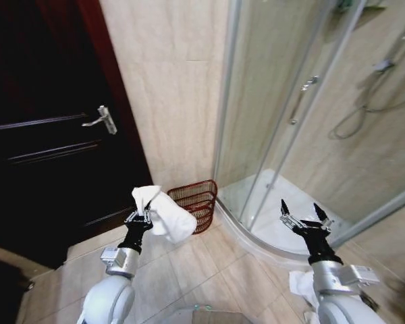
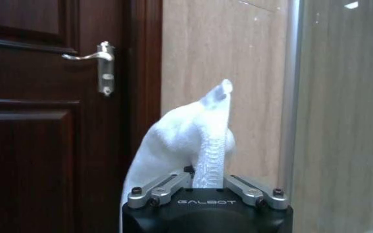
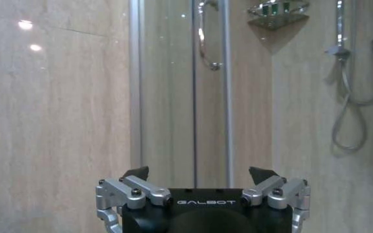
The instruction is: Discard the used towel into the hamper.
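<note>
Beige tile covers the bathroom floor [image 1: 209,270] and the wall ahead of me, with a dark wooden door [image 1: 47,135] on my left carrying a silver lever handle [image 1: 102,120], and a curved glass shower enclosure [image 1: 304,115] on my right. Between the door and the shower, the hamper [image 1: 197,202] sits on the floor against the wall, a reddish-brown slatted basket with its rim open toward me. My left gripper [image 1: 141,217] is raised in front of the door's lower edge and its fingers are clamped on the white towel [image 1: 165,212], which bunches above the grip and hangs down to the right, its lower end overlapping the hamper's near left side from the head view; I cannot tell whether the cloth touches the basket. From the left wrist view the towel [image 2: 193,141] rises out of the closed fingers in a peak, with the door handle [image 2: 99,65] beyond it. My right gripper [image 1: 305,217] is held up in front of the shower tray [image 1: 277,223], its fingers spread wide and gripping nothing, and the right wrist view confirms the right gripper [image 3: 203,175] gaping toward the glass door and the shower hose [image 3: 348,111] beyond
</note>
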You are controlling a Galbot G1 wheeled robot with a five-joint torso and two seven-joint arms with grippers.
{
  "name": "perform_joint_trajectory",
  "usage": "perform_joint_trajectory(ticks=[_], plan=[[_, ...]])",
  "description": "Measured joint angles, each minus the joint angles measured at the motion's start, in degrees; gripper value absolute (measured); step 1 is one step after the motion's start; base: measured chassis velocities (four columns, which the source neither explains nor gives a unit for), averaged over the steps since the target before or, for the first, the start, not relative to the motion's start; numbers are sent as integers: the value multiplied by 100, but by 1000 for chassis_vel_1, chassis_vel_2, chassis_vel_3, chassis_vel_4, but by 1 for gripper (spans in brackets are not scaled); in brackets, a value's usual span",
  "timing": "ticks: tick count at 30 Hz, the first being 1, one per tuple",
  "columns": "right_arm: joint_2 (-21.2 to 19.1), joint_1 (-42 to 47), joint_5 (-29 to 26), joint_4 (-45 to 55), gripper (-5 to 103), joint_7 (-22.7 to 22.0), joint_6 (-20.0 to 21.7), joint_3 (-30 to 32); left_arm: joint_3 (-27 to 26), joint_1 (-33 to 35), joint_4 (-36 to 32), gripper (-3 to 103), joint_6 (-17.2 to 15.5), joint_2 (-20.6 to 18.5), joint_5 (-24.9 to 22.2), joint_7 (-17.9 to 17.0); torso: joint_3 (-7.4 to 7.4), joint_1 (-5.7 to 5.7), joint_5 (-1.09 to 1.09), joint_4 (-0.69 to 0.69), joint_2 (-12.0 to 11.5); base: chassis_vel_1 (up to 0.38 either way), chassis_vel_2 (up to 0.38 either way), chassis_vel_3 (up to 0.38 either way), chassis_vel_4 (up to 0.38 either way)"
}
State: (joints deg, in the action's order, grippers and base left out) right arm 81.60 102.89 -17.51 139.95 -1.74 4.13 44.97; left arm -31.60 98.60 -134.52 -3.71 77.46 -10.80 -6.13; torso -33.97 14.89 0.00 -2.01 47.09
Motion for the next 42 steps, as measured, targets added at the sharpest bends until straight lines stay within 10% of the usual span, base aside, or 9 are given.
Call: perform_joint_trajectory(ticks=[21, 42], plan=[[7, -102, 55, -37, 100, -5, 162, 8, 69, -73, 159, 4, 6, 16, 56, 6, 25, -21, 0, 3, -47, 0, 0, 0, 0], [65, -22, 106, -29, 100, 53, 101, 24, 57, -49, 172, 4, 5, 8, 86, -3, 356, -276, 0, 3, -633, 0, 0, 0, 0]])
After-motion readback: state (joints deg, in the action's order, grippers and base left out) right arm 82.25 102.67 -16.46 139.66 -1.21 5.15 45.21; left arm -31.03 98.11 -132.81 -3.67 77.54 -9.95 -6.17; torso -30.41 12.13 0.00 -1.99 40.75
